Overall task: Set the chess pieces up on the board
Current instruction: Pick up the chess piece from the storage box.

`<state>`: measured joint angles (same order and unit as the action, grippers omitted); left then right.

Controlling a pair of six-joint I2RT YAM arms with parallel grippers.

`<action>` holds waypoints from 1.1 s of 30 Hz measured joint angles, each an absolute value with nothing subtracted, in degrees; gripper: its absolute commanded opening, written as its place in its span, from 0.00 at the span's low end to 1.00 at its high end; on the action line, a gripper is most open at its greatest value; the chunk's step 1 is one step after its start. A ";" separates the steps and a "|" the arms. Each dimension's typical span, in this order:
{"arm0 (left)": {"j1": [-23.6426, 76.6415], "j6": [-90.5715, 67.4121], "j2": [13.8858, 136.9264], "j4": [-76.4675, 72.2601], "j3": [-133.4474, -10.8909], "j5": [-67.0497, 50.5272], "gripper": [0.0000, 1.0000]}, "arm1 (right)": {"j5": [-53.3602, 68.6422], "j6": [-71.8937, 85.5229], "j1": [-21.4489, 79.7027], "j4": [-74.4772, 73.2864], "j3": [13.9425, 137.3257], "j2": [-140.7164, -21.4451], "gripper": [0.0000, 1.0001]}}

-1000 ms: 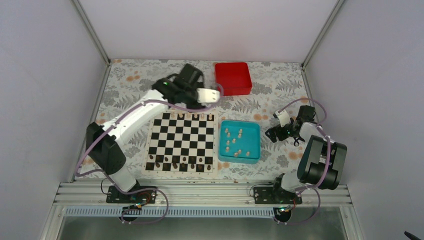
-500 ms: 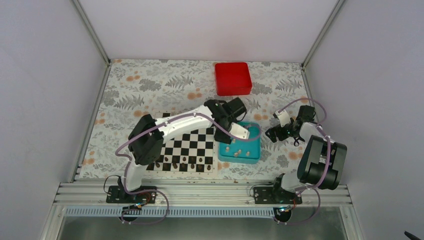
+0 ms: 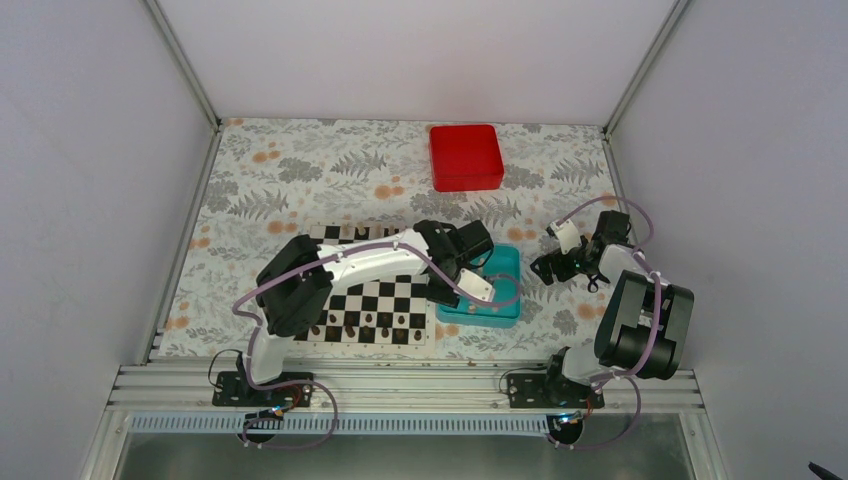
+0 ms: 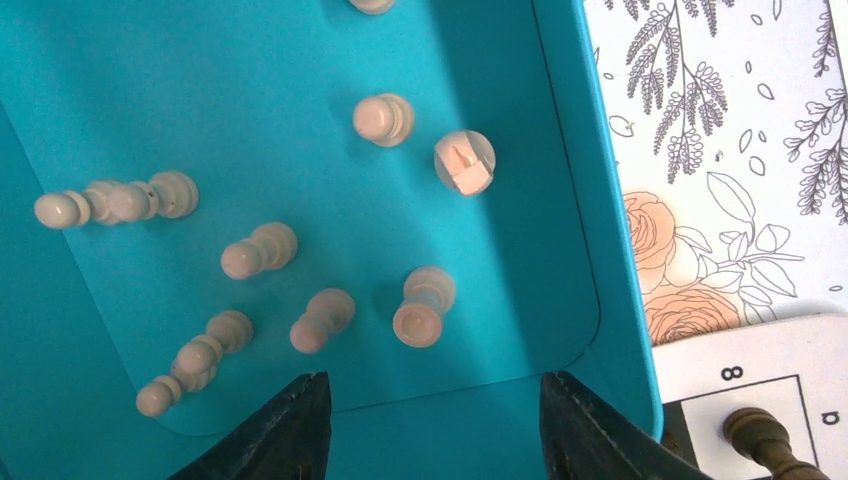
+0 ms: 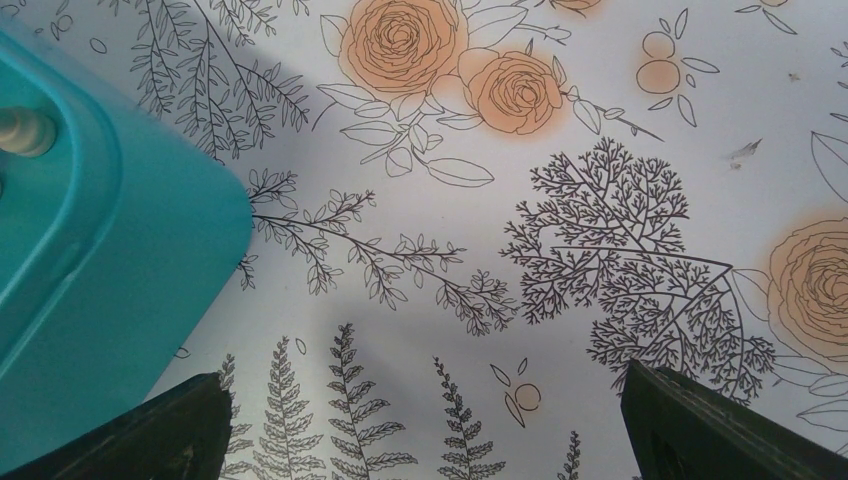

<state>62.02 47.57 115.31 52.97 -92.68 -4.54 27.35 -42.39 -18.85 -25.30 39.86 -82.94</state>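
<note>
Several cream chess pieces (image 4: pixel 422 308) stand upright inside the teal tray (image 4: pixel 600 200). My left gripper (image 4: pixel 430 405) hangs low over the tray's near corner. Its jaws are open with only tray floor between them, and the nearest piece stands just beyond the fingertips. In the top view the left gripper (image 3: pixel 482 290) reaches across the board (image 3: pixel 385 300), and its arm hides much of the squares. My right gripper (image 5: pixel 430 420) is wide open above the floral cloth, right of the tray (image 5: pixel 90 250). In the top view the right gripper (image 3: pixel 548 266) is apart from the tray (image 3: pixel 508 256).
Dark brown pieces (image 3: pixel 365 322) line the board's near rows. One dark piece (image 4: pixel 762 438) stands on the board corner next to the tray. A red box (image 3: pixel 465 157) sits at the back. Metal frame posts and walls bound the table.
My left arm has swung from the board's far edge rightward and down over the teal tray, and its jaws have narrowed a little. The right arm has not moved.
</note>
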 measured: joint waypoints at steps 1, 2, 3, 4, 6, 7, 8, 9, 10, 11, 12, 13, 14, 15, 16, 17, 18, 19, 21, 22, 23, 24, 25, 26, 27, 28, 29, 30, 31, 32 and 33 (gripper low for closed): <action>62.06 47.55 115.31 52.75 -92.58 -4.54 0.47 | 27.35 -42.39 -18.85 -25.30 39.86 -82.94 1.00; 62.11 47.42 115.33 52.51 -92.49 -4.56 0.45 | 27.35 -42.39 -18.85 -25.30 39.86 -82.94 1.00; 62.13 47.48 115.33 52.31 -92.44 -4.58 0.45 | 27.35 -42.39 -18.85 -25.30 39.86 -82.94 1.00; 62.15 47.44 115.33 52.12 -92.44 -4.58 0.43 | 27.35 -42.39 -18.85 -25.30 39.86 -82.94 1.00; 62.15 47.46 115.35 51.81 -92.44 -4.62 0.39 | 27.35 -42.39 -18.85 -25.30 39.83 -82.94 1.00; 62.15 47.42 115.44 51.68 -92.44 -4.62 0.37 | 27.35 -42.39 -18.85 -25.30 39.83 -82.94 1.00; 62.15 47.57 115.61 51.48 -92.44 -4.67 0.36 | 27.35 -42.39 -18.85 -25.30 39.83 -82.94 1.00; 62.15 47.44 115.81 51.35 -92.44 -4.64 0.36 | 27.33 -42.39 -18.85 -25.30 39.83 -82.94 1.00; 62.15 47.55 116.11 51.27 -92.44 -4.69 0.36 | 27.35 -42.39 -18.85 -25.30 39.83 -82.94 1.00; 62.15 47.57 116.49 51.29 -92.44 -4.69 0.36 | 27.35 -42.39 -18.85 -25.30 39.83 -82.94 1.00; 62.15 47.57 116.86 51.27 -92.44 -4.71 0.35 | 27.33 -42.41 -18.85 -25.30 39.83 -82.94 1.00; 62.15 47.57 117.19 51.29 -92.44 -4.71 0.35 | 27.35 -42.39 -18.85 -25.30 39.83 -82.94 1.00; 62.17 47.59 117.64 51.31 -92.44 -4.71 0.34 | 27.35 -42.39 -18.85 -25.30 39.83 -82.94 1.00; 62.17 47.62 117.89 51.29 -92.44 -4.69 0.33 | 27.35 -42.39 -18.85 -25.30 39.81 -82.94 1.00; 62.17 47.68 118.17 51.33 -92.44 -4.62 0.32 | 27.35 -42.39 -18.85 -25.30 39.81 -82.94 1.00; 62.19 47.79 118.39 51.37 -92.44 -4.54 0.32 | 27.35 -42.41 -18.85 -25.30 39.81 -82.94 1.00; 62.22 47.83 118.52 51.37 -92.47 -4.49 0.32 | 27.35 -42.41 -18.85 -25.30 39.81 -82.94 1.00; 62.24 47.99 118.65 51.35 -92.47 -4.49 0.32 | 27.35 -42.41 -18.85 -25.30 39.81 -82.94 1.00; 62.28 48.10 118.91 51.37 -92.53 -4.49 0.32 | 27.35 -42.41 -18.85 -25.30 39.79 -82.94 1.00; 62.30 48.23 119.02 51.42 -92.66 -4.45 0.32 | 27.35 -42.41 -18.85 -25.30 39.79 -82.94 1.00; 62.30 48.29 119.26 51.51 -93.01 -4.45 0.32 | 27.35 -42.41 -18.85 -25.30 39.79 -82.94 1.00; 62.30 48.40 119.50 51.48 -93.32 -4.45 0.32 | 27.35 -42.41 -18.85 -25.30 39.79 -82.94 1.00; 62.33 48.45 119.77 51.46 -93.67 -4.45 0.32 | 27.35 -42.41 -18.85 -25.30 39.79 -82.94 1.00; 62.33 48.47 119.94 51.44 -93.86 -4.45 0.31 | 27.35 -42.41 -18.85 -25.30 39.79 -82.94 1.00; 62.33 48.49 120.09 51.46 -93.97 -4.47 0.31 | 27.35 -42.41 -18.85 -25.30 39.79 -82.94 1.00; 62.33 48.53 120.29 51.51 -94.11 -4.47 0.31 | 27.35 -42.44 -18.85 -25.30 39.79 -82.94 1.00; 62.33 48.64 120.55 51.48 -94.28 -4.47 0.31 | 27.35 -42.44 -18.85 -25.30 39.79 -82.94 1.00; 62.33 48.66 120.73 51.44 -94.30 -4.47 0.31 | 27.35 -42.44 -18.85 -25.30 39.79 -82.96 1.00; 62.33 48.71 120.92 51.55 -94.30 -4.45 0.31 | 27.35 -42.44 -18.85 -25.30 39.79 -82.96 1.00; 62.33 48.73 121.16 51.55 -94.30 -4.47 0.30 | 27.35 -42.44 -18.85 -25.30 39.79 -82.96 1.00; 62.35 48.75 121.32 51.46 -94.30 -4.49 0.30 | 27.35 -42.44 -18.85 -25.30 39.79 -82.96 1.00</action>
